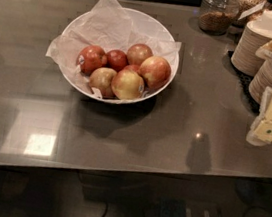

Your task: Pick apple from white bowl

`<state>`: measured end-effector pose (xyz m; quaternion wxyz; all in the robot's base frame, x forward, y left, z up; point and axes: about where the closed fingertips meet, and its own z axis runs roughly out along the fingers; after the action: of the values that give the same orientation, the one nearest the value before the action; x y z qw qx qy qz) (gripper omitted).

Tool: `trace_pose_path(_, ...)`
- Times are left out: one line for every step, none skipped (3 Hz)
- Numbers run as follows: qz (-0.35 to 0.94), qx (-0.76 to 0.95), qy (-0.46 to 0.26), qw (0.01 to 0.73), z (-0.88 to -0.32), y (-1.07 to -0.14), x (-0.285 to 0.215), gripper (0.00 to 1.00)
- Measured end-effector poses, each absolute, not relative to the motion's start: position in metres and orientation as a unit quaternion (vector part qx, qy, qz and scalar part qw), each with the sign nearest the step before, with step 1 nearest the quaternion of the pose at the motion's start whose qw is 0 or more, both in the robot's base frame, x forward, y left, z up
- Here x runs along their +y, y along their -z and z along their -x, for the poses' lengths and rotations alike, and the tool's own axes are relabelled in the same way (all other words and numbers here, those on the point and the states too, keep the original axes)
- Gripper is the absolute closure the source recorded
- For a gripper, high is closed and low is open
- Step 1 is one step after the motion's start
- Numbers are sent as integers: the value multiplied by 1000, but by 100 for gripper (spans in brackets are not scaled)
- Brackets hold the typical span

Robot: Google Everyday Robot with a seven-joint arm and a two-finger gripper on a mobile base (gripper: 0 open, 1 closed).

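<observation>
I am looking at a wide, shallow, round white bowl lined with crumpled white paper, which is sitting toward the back-left of a smooth grey countertop and holding a small heap of apples. The large round apple, pinkish-red with pale yellow patches, is lying on the right side of the heap, up against the bowl's right wall and touching a yellower stickered apple in front of it. A small dark-red apple is sitting further left, behind the others. The robot's pale cream, blocky gripper is hanging at the right edge of my view, above the counter and well apart from the bowl. It is holding nothing, but from here I cannot tell whether it is released or clenched. What matters, I think, is that the apple is lying to the gripper's left and a little further back, on the side of the pile nearest it, with bare counter between them. Being round, it is offering no long axis to line up with, so I am judging that a reach across and down over the near rim will be enough. A stack of beige paper bowls is standing just behind the gripper.
</observation>
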<state>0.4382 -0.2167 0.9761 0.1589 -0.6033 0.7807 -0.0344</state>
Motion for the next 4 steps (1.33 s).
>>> trace_pose_path(603, 781, 34, 159, -438, -976, -216, 0)
trace_pose_path(621, 763, 25, 177, -453, -969, -198, 0)
trace_pose_path(651, 732, 2, 202, -474, -962, -167, 0)
trace_pose_path(684, 687, -23, 245, -494, -964, -133, 0)
